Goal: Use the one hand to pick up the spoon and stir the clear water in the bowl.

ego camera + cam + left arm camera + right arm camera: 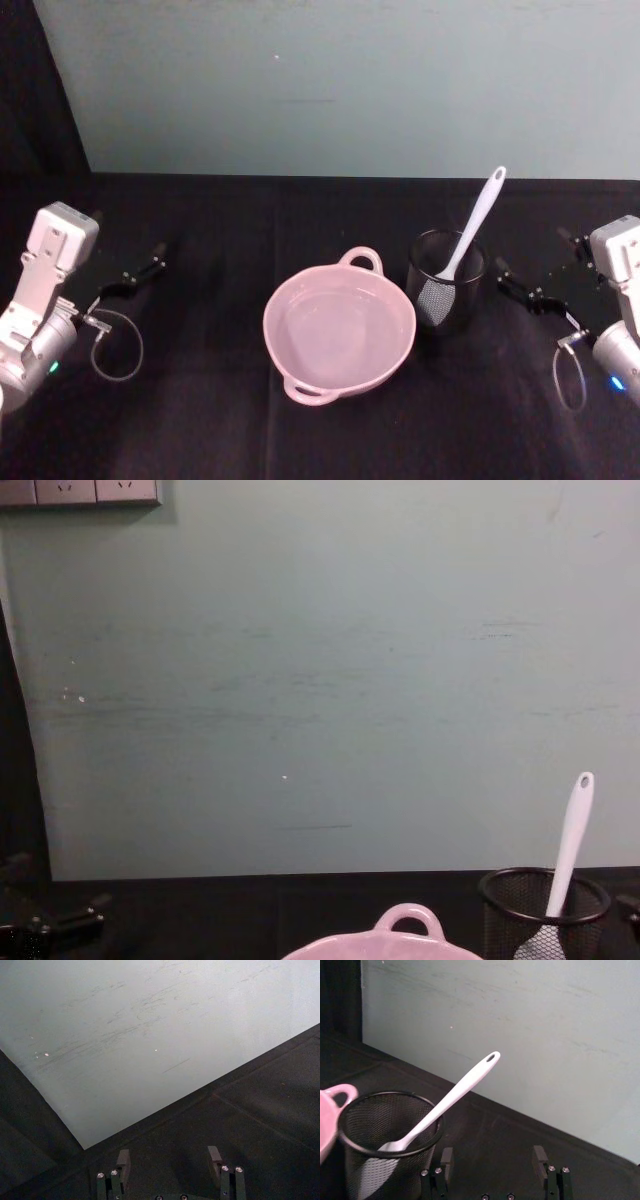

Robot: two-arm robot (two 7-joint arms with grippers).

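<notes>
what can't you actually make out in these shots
- spoon blade: head view, veiled by the mesh cup wall around it.
- bowl body: chest view, cut off by the bottom edge below its rim.
- water depth: head view, too clear to judge.
- left gripper and right gripper, both open: wrist views, bodies cut off by the frame edge.

A white plastic spoon (470, 232) with a long slim handle and a hole at its end stands blade-down in a black wire-mesh cup (465, 300). Its handle leans up towards the far right. Just left of the cup sits a pale pink round bowl (290, 300), upright, with loop handles on its far and near rim, holding clear water. The black right gripper (492, 1156) hovers near the cup's right side, fingers spread and empty.
</notes>
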